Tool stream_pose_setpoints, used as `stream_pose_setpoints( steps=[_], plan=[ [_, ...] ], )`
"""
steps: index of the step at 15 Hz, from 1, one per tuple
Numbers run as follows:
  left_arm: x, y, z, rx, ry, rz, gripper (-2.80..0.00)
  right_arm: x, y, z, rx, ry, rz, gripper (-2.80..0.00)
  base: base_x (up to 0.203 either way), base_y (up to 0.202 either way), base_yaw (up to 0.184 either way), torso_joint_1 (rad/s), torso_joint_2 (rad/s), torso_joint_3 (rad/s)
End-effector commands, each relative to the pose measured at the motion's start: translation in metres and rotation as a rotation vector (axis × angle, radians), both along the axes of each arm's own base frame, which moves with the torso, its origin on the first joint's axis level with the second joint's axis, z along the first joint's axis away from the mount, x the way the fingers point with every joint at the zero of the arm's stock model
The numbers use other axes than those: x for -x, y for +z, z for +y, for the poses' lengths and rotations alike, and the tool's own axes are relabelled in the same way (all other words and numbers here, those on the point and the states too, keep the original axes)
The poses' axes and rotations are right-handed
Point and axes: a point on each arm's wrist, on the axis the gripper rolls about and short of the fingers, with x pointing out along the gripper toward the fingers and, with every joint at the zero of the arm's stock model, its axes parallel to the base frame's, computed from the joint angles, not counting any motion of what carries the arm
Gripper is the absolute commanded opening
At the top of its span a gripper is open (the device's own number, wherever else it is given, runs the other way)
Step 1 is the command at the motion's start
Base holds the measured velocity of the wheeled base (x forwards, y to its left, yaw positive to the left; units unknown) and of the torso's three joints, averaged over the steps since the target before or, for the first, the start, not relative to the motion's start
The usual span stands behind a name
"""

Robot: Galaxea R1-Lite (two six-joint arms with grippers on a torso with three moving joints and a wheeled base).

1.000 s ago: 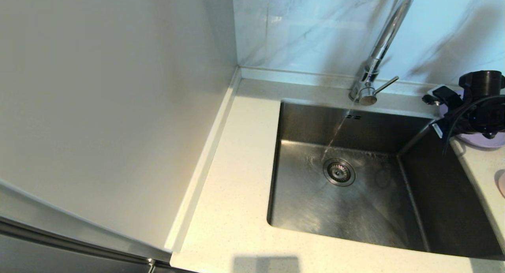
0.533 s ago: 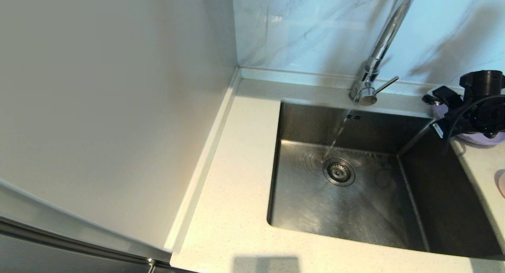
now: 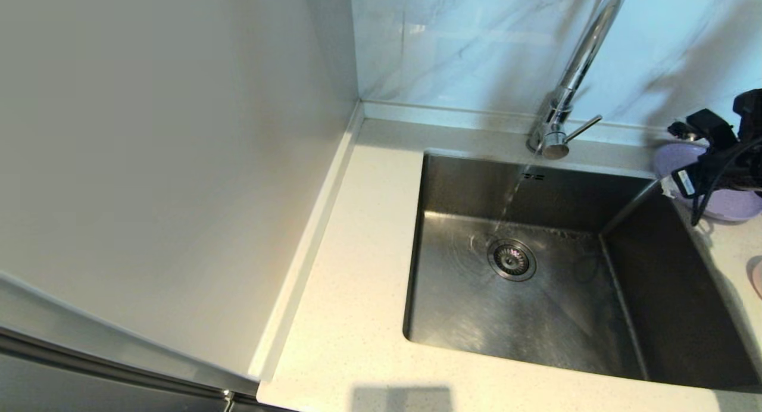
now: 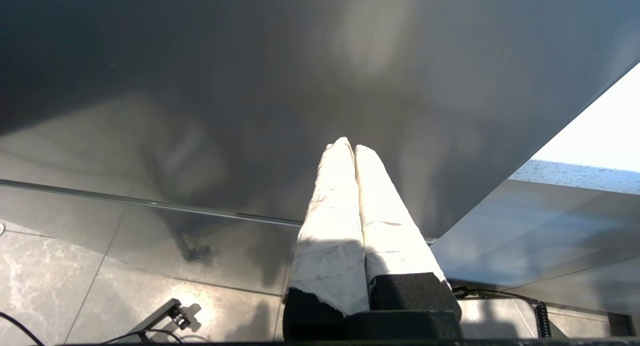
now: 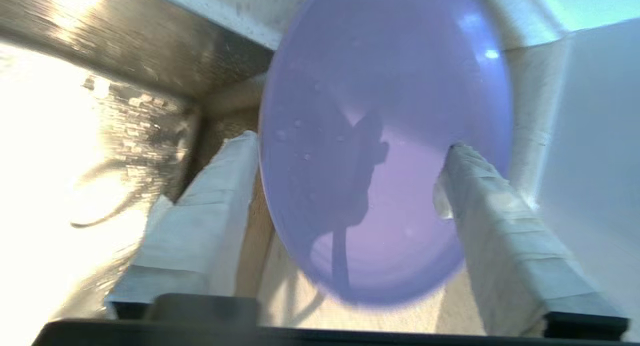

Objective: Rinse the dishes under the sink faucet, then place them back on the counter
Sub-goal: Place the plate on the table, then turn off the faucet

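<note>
The lilac plate (image 3: pixel 674 160) lies on the cream counter (image 3: pixel 357 269) just right of the sink, with water drops on it (image 5: pixel 385 111). My right gripper (image 5: pixel 350 142) hovers over the plate, open, its taped fingers (image 5: pixel 205 206) spread to either side and holding nothing. Only a sliver of the pink bowl (image 3: pixel 757 278) shows at the right edge of the head view. From the chrome faucet (image 3: pixel 571 84), with its side lever (image 3: pixel 582 128), a thin stream of water (image 3: pixel 511 200) runs into the basin. My left gripper (image 4: pixel 348 147) is parked low beside the cabinet, shut and empty.
The steel sink (image 3: pixel 536 322) has a round drain (image 3: pixel 511 259) under the stream. A tall pale panel (image 3: pixel 166 162) walls off the left side. A marble backsplash (image 3: pixel 464 43) stands behind the faucet.
My right gripper has drawn back to the right and slightly up, uncovering more of the plate. The plate stays where it lay. Water keeps running.
</note>
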Motion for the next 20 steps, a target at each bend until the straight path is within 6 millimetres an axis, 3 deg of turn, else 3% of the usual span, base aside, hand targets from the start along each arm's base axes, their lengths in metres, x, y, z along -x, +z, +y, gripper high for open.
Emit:
stream_pose_setpoints(
  steps=[1, 4, 7, 8, 9, 14, 17, 20],
  plan=[
    [0.0, 0.0, 0.0, 0.001, 0.0, 0.0, -2.8, 0.041, 0.036, 0.005, -0.015, 0.041, -0.085, 0.0, 0.0, 0.0, 0.0, 0.0, 0.0, 0.0],
    [0.0, 0.0, 0.0, 0.001, 0.0, 0.0, -2.8, 0.072, 0.062, 0.002, -0.088, 0.017, -0.148, 0.0, 0.0, 0.0, 0.0, 0.0, 0.0, 0.0],
    [0.0, 0.0, 0.0, 0.001, 0.0, 0.0, -2.8, 0.117, 0.073, 0.008, -0.251, -0.076, -0.003, 0.0, 0.0, 0.0, 0.0, 0.0, 0.0, 0.0],
    [0.0, 0.0, 0.0, 0.001, 0.0, 0.0, -2.8, 0.131, 0.077, 0.012, -0.289, -0.1, 0.022, -2.28, 0.0, 0.0, 0.0, 0.0, 0.0, 0.0],
    [0.0, 0.0, 0.0, 0.001, 0.0, 0.0, -2.8, 0.14, 0.079, 0.015, -0.308, -0.111, 0.05, -2.8, 0.0, 0.0, 0.0, 0.0, 0.0, 0.0],
    [0.0, 0.0, 0.0, 0.001, 0.0, 0.0, -2.8, 0.163, 0.081, 0.035, -0.378, -0.081, 0.2, -2.8, 0.0, 0.0, 0.0, 0.0, 0.0, 0.0],
    [0.0, 0.0, 0.0, 0.001, 0.0, 0.0, -2.8, 0.175, 0.097, 0.044, -0.406, -0.077, 0.284, -2.8, 0.0, 0.0, 0.0, 0.0, 0.0, 0.0],
    [0.0, 0.0, 0.0, 0.001, 0.0, 0.0, -2.8, 0.176, 0.091, 0.043, -0.403, -0.143, 0.348, -2.8, 0.0, 0.0, 0.0, 0.0, 0.0, 0.0]
  ],
)
